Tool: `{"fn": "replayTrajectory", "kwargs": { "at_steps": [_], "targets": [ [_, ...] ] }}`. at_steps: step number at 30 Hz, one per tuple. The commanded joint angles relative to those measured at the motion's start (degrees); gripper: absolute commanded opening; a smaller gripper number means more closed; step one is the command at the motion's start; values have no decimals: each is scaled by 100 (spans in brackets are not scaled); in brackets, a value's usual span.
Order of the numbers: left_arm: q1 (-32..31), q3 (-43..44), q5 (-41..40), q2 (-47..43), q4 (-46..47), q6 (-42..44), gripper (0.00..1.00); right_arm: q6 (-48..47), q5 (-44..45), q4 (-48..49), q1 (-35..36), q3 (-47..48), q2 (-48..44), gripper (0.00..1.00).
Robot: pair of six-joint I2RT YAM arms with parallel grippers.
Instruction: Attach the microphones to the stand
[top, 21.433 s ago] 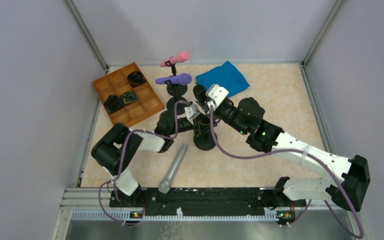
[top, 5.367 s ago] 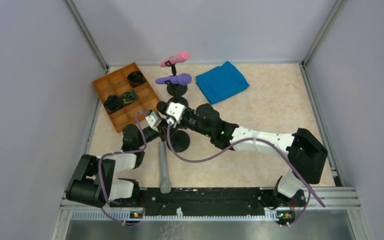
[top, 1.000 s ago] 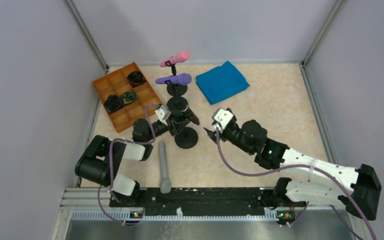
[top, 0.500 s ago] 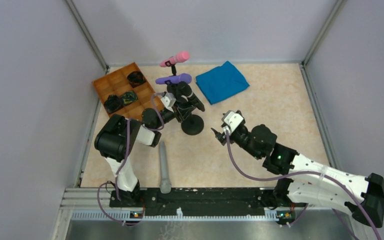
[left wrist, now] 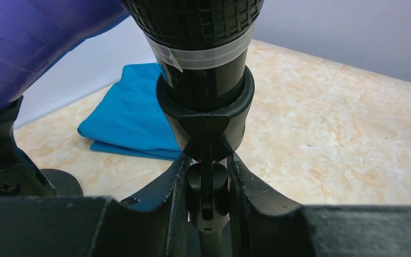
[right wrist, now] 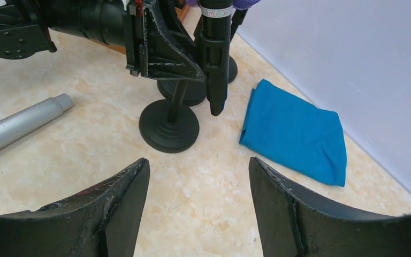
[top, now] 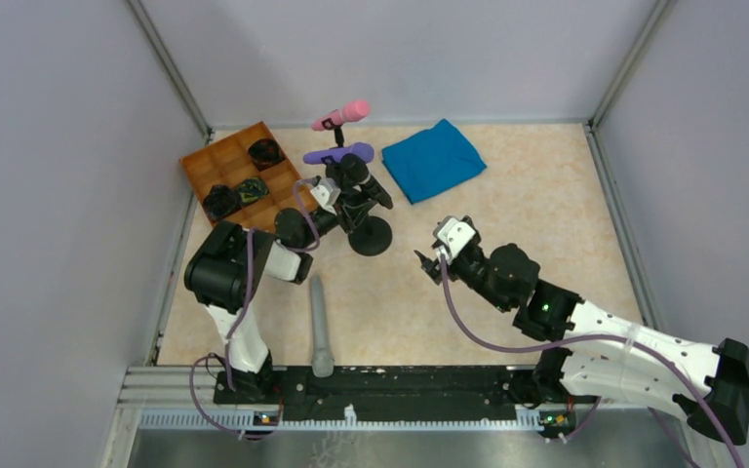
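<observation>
My left gripper (left wrist: pixel 207 167) is shut on the neck of a black stand (top: pixel 371 237), just under its clip. The black microphone (top: pixel 355 179) sits in that clip, head up (left wrist: pixel 192 21), body hanging down (right wrist: pixel 215 53). Right behind it the purple microphone (top: pixel 339 154) rests on its own stand, its handle close at the left (left wrist: pixel 27 37). The pink microphone (top: pixel 343 115) is mounted further back. The silver-grey microphone (top: pixel 320 322) lies loose on the table near the front rail. My right gripper (top: pixel 427 261) hovers open and empty to the right of the held stand (right wrist: pixel 169 127).
A folded blue cloth (top: pixel 432 159) lies at the back right of the stands. An orange compartment tray (top: pixel 224 161) with dark items sits at the back left. Grey walls close in the table on three sides.
My left arm has carried the stand with the black microphone back, up to the purple microphone's stand. My right gripper has drawn back to the right and stays open.
</observation>
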Motion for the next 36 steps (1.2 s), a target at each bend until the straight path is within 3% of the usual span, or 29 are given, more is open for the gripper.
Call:
{"fn": "replayTrajectory", "kwargs": {
  "at_steps": [1, 4, 10, 13, 23, 29, 36],
  "targets": [
    [75, 150, -186, 12, 553, 240, 24, 16, 37, 75, -43, -19, -86, 68],
    [79, 123, -187, -30, 531, 243, 38, 37, 27, 83, -43, -31, -80, 68],
    [79, -39, -146, -243, 431, 213, 55, 38, 27, 101, -42, -53, -68, 68],
    [79, -240, -170, -463, 436, 151, 73, 38, 36, 119, -43, -72, -50, 68],
    [-2, -1107, -86, -1475, 230, -147, 85, 10, 82, 212, -43, -203, -121, 68],
    [-336, -1594, -963, -2913, -1828, -171, 86, 160, 207, 264, -48, -320, -289, 68],
    [-1013, -1602, -3369, -4837, -5197, -858, 84, 558, 360, 450, -45, -538, -437, 68]
  ]
}}
